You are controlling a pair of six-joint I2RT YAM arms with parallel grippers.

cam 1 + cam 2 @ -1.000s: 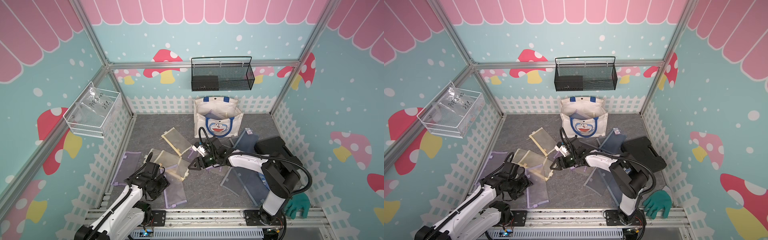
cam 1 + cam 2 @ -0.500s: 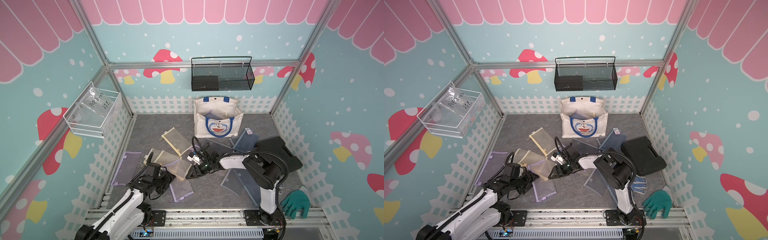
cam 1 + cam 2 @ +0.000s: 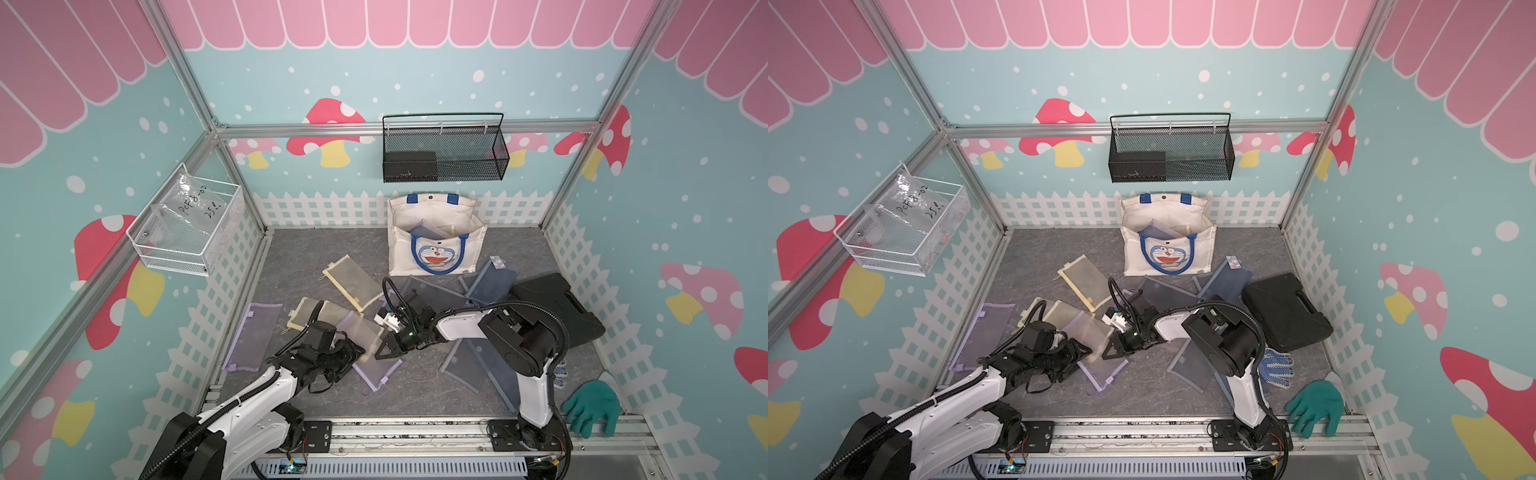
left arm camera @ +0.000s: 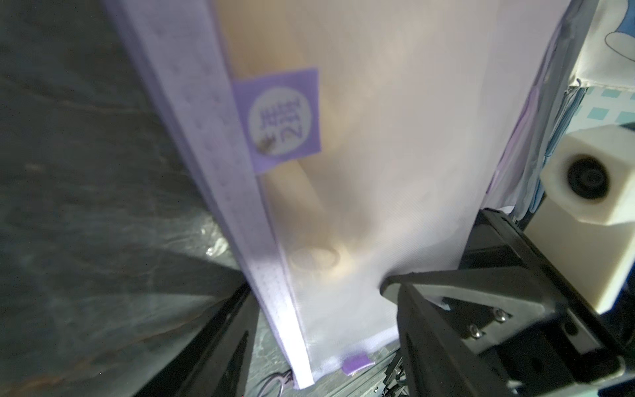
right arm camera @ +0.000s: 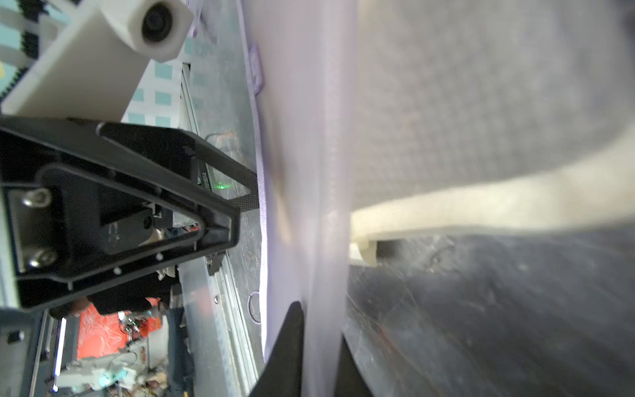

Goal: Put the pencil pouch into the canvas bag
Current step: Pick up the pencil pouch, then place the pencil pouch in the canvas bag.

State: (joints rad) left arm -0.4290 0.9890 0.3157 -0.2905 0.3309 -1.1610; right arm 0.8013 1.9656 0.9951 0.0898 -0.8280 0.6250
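Nearby, beige pouches (image 3: 357, 282) beside bag (image 3: 436, 245)

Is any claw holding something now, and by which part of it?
The right claw is shut on the purple mesh pouch, pinching its plain mesh side. The left claw is open around the same pouch's end, not gripping it.

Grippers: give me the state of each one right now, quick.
Left gripper: open, fingers either side of the purple mesh pouch.
Right gripper: shut on the purple mesh pouch's edge.
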